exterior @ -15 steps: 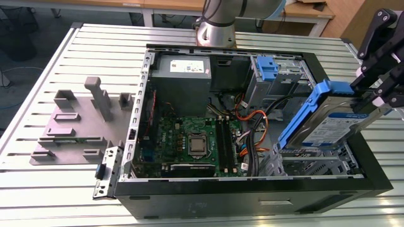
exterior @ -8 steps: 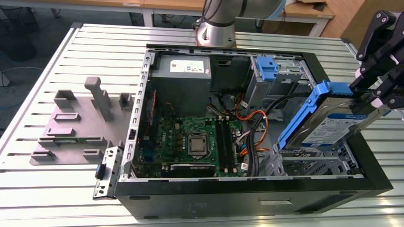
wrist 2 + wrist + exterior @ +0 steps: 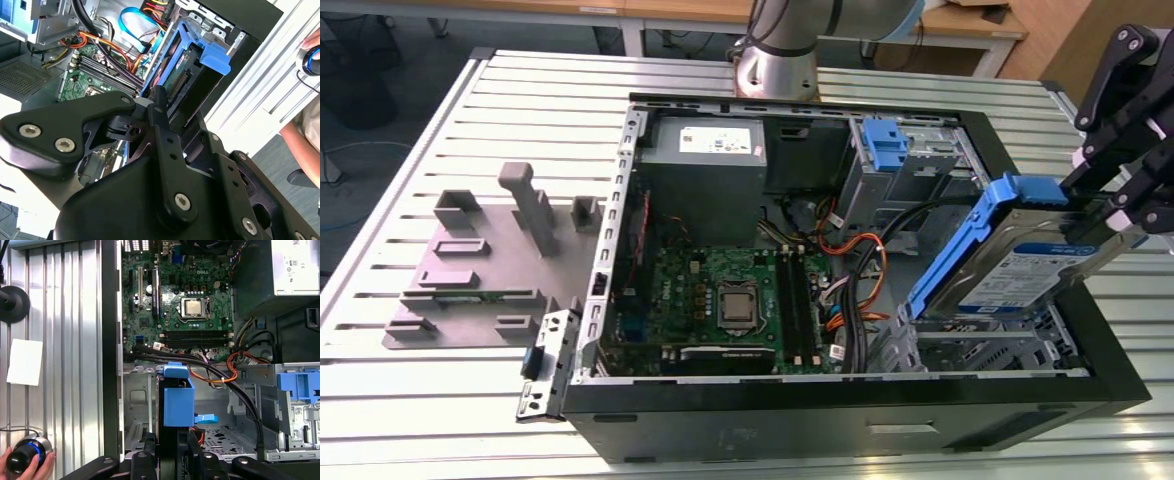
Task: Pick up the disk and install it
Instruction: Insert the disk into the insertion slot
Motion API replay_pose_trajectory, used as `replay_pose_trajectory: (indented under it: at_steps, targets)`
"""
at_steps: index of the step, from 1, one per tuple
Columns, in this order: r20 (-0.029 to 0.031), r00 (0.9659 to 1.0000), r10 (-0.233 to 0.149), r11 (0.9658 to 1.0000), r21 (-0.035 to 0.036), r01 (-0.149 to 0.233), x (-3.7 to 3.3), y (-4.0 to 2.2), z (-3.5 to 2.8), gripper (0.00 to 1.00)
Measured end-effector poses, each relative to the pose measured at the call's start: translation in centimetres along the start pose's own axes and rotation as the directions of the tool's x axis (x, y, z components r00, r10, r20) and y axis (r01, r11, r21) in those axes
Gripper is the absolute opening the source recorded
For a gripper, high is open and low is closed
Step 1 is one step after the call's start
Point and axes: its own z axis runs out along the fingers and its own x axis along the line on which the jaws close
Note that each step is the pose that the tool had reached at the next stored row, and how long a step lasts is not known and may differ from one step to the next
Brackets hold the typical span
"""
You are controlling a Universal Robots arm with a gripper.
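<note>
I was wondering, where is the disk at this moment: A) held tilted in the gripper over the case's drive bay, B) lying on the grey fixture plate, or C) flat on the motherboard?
A: the gripper clamps the disk, tilted over the drive bay.

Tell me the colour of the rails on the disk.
Blue, clearest in the exterior view along the side rail of the disk, which the gripper holds.

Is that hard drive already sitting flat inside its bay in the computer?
No, the hard drive is tilted above the open computer case in the exterior view, with the gripper clamped on its upper end.
</note>
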Motion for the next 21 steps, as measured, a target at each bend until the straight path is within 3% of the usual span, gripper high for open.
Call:
replay_pose_trajectory:
  at_steps: [21]
  targets:
    - [0.0003, 1.0000, 0.008, 1.0000, 0.0003, -0.008, 0.08, -0.09, 0.31, 0.35]
